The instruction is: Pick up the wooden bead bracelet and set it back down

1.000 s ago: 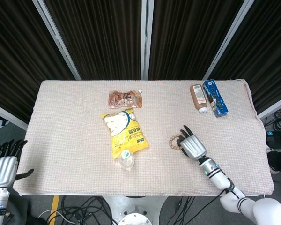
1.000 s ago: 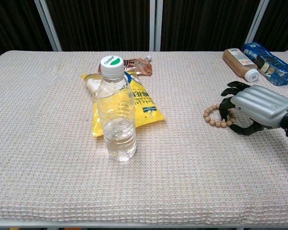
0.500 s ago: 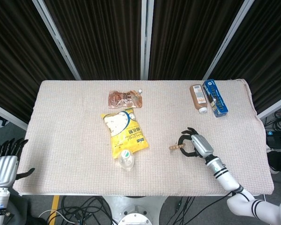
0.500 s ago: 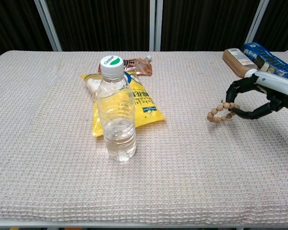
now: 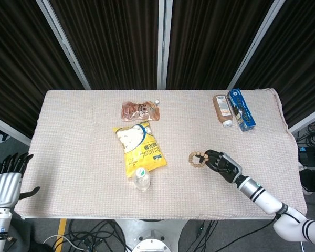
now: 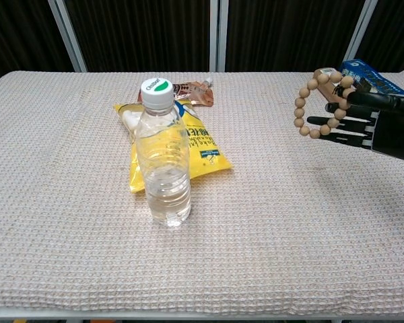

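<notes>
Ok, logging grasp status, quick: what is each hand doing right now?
Left hand: open, holding nothing.
Right hand: holding the wooden bead bracelet above the table.

A table [image 5: 68, 157] covered in a pale, waffle-textured cloth [image 6: 67, 222] fills the middle of the room — behind it hang dark pleated curtains [image 5: 110, 37] crossed by slanted pale metal posts [image 5: 63, 42]. Below the table's near edge, black cables [image 5: 94, 233] tangle across a grey floor [image 5: 42, 236] marked by a yellow stripe [image 5: 60, 231].
</notes>
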